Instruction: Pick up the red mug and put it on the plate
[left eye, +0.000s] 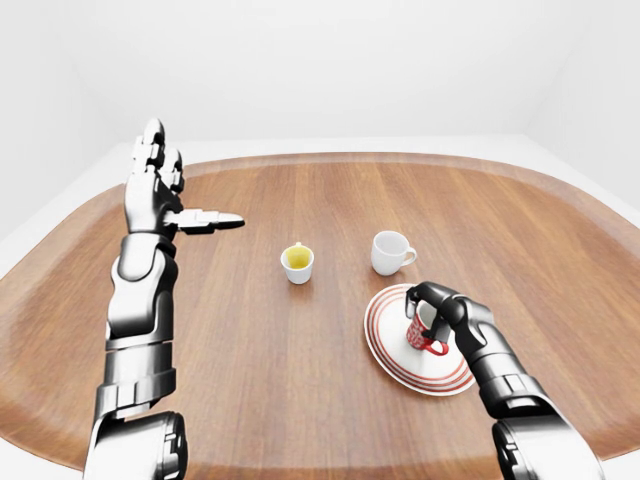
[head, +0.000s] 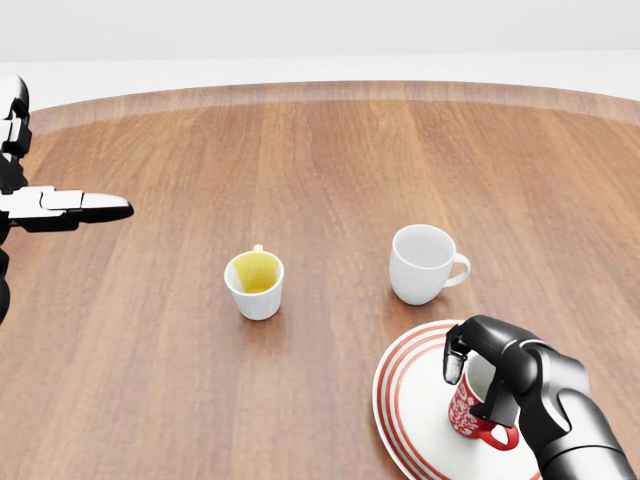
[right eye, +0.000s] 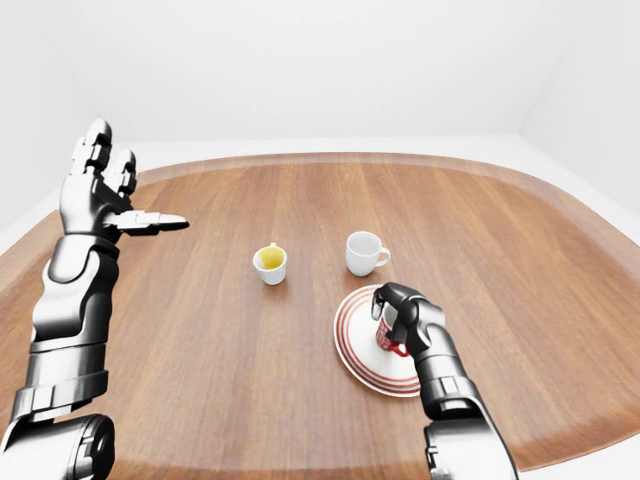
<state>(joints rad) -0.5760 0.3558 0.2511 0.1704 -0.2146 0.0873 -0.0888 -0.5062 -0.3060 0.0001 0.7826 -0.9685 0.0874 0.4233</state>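
The red mug (head: 466, 408) with a white pattern stands roughly upright over the middle of the red-striped white plate (head: 408, 392), at the lower right of the head view. Its base looks to be at the plate's surface. My right hand (head: 478, 385) is shut on the mug, fingers curled over its rim and about its handle. My left hand (left eye: 160, 188) is raised at the far left, open, with fingers spread and nothing in it.
A white mug (head: 420, 262) stands just above the plate. To the left of it is a small white cup with a yellow inside (head: 255, 283). The round wooden table (head: 330, 160) reaches far toward the top of the view.
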